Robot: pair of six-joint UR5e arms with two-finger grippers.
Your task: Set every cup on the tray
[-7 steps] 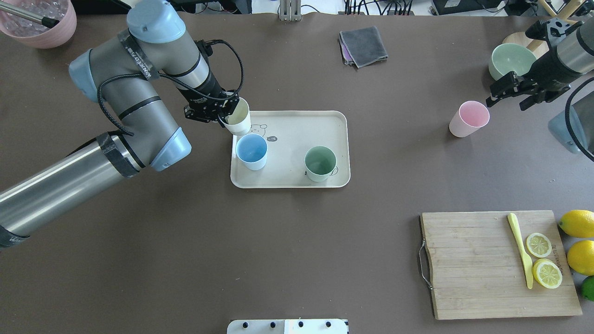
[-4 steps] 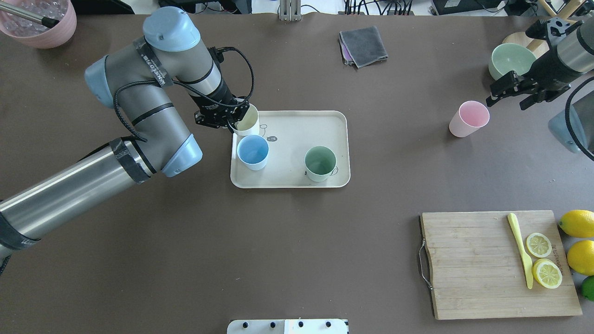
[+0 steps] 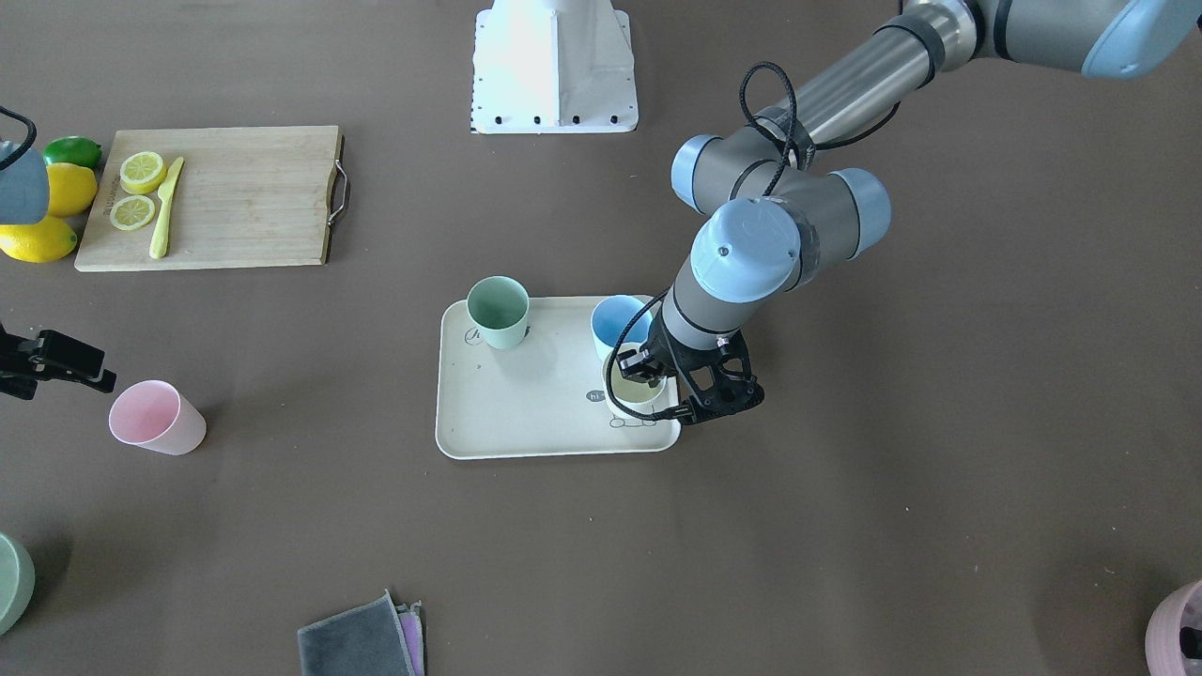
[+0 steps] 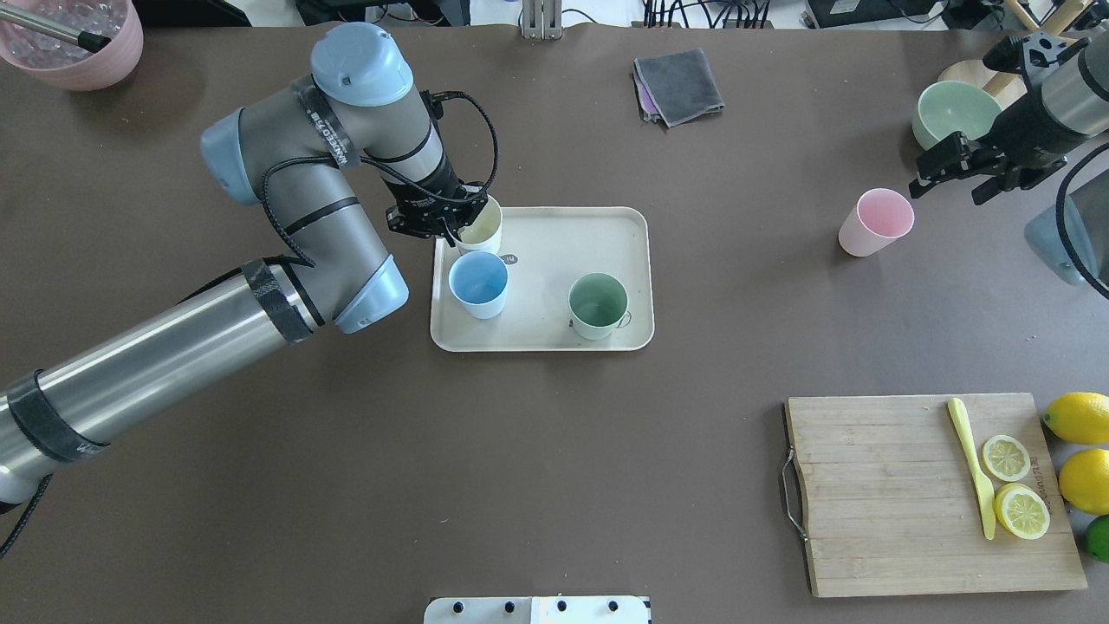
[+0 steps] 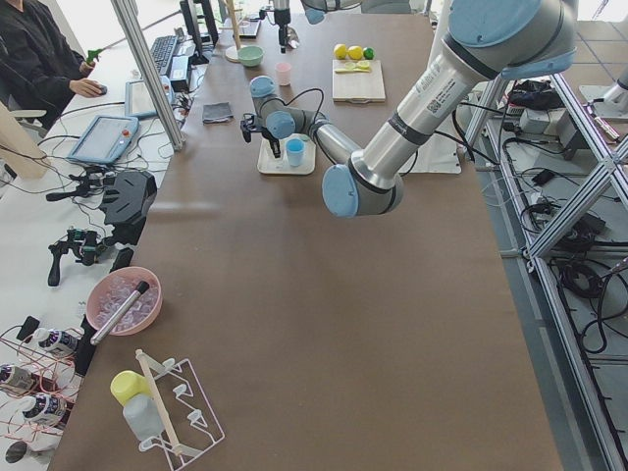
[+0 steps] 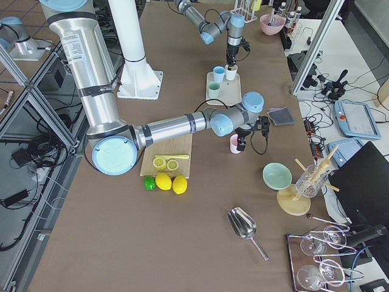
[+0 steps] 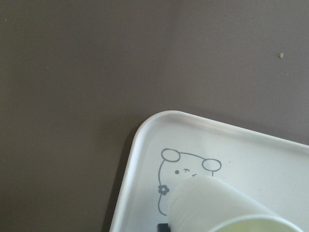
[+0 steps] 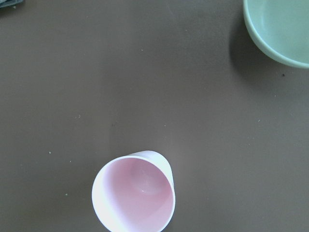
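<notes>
The beige tray [image 4: 554,251] with a bear drawing lies mid-table and also shows in the front view [image 3: 526,413]. A blue cup [image 4: 476,282] and a green cup [image 4: 598,304] stand on it. My left gripper [image 4: 452,223] is shut on the rim of a cream cup [image 4: 481,224], upright over the tray's far left corner; the left wrist view shows the cream cup [image 7: 217,203] above the drawing. I cannot tell whether it touches the tray. A pink cup [image 4: 875,223] stands on the table to the right. My right gripper [image 4: 953,180] is open, just right of it and above.
A green bowl [image 4: 957,113] sits behind the right gripper. A grey cloth [image 4: 678,85] lies at the back. A wooden cutting board [image 4: 901,503] with a knife and lemon slices is front right, with whole lemons [image 4: 1079,418] beside it. A pink bowl [image 4: 74,43] sits back left.
My left arm has moved right with the cream cup, from the tray's left rim to inside its far left corner. The right arm has hardly moved.
</notes>
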